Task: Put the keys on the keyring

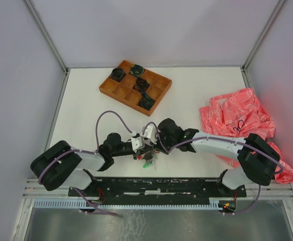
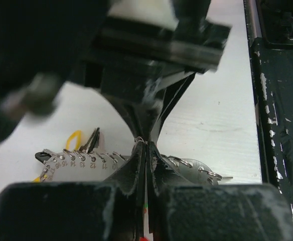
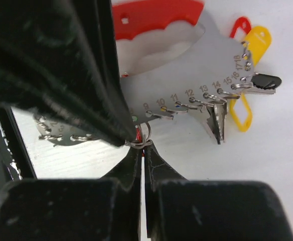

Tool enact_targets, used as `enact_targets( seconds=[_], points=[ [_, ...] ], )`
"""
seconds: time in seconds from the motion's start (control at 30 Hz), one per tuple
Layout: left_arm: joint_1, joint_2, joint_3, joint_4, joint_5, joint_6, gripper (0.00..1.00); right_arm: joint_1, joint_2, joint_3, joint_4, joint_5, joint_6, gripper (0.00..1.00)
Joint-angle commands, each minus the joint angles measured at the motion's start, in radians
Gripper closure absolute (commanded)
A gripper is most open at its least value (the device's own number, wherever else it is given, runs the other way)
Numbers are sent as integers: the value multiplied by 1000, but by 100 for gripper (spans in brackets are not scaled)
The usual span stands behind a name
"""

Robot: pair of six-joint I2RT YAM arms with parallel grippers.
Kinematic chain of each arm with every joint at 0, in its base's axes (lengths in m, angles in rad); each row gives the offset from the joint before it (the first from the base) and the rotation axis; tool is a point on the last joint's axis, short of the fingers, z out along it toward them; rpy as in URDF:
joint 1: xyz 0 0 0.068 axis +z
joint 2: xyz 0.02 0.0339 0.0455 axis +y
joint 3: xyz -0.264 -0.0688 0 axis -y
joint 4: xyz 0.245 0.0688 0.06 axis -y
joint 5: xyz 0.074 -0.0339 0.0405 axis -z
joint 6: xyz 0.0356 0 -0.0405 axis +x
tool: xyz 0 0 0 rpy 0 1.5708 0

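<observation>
Keyring [image 3: 191, 68] plate engraved 9–18; yellow key tag [image 3: 259, 39] attached.

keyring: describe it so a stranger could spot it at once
On the white table, at the middle of the near edge, the left hand and right hand meet. The keyring is between them: a grey metal crescent with numbered rings and a red grip, far larger than its yellow key tags.

keyring [image 3: 196, 60]: matt grey metal, glossy red plastic | keys [image 3: 214, 120]: metal, yellow plastic tags | tray [image 1: 122, 91]: wood
</observation>
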Motion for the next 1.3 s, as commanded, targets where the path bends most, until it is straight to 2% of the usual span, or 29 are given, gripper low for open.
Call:
enact_targets(
  seconds=[0.0, 0.13, 0.37, 0.53, 0.77, 0.93, 1.27],
  points=[
    [-42, -10, -3, 186, 33, -18, 97, -16, 57, 62, 14, 47, 39, 99],
    [-42, -27, -13, 151, -4, 0, 97, -47, 3, 29, 14, 52, 70, 97],
    [-40, -38, -13, 103, -63, 24, 97, -87, -173, -96, 61, 62, 96, 64],
    [-39, -50, -18, 95, -84, 27, 97, -109, -235, -191, 185, -30, 104, 52],
    [-37, -47, -20, 111, -64, 18, 97, -119, -240, -237, 306, -189, 54, 46],
    [-38, -49, -20, 111, -50, 16, 97, -123, -190, -247, 367, -205, 42, 42],
    [-37, -67, -21, 108, -22, 25, 97, -146, -81, -266, 479, -307, 6, 43]
  ],
)
